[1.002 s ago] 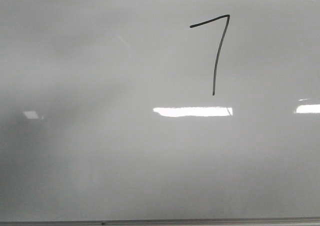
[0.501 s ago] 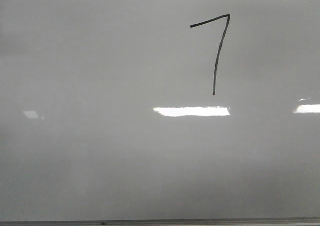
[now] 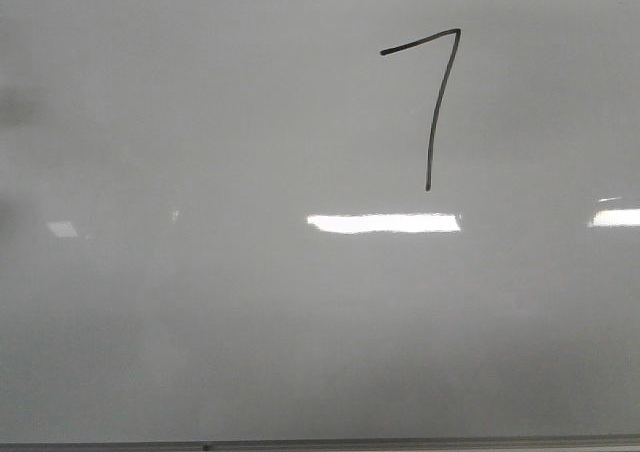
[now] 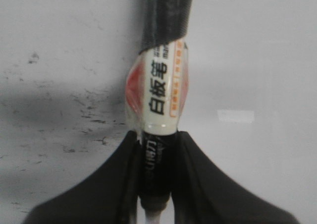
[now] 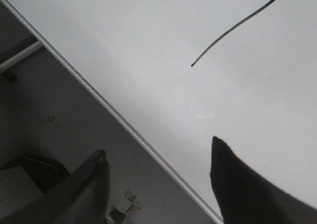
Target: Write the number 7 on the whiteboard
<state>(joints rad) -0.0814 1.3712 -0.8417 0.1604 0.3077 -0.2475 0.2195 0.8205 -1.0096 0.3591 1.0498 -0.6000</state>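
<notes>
The whiteboard fills the front view, glossy and pale grey, with its metal frame edge along the bottom. The number 7 is drawn in thin dark marker at the upper right of the board; part of it shows in the right wrist view. No gripper shows in the front view. My left gripper is shut on a whiteboard marker with a white and orange label and a black cap. My right gripper is open and empty, straddling the whiteboard's frame edge.
Bright rectangular light reflections lie on the board below the 7. Beyond the board's edge the right wrist view shows dark floor with scraps of tape and a white bar. A smudged grey surface lies behind the marker.
A faint shadow across the left half of the board has faded away. The 7 and the board have not moved.
</notes>
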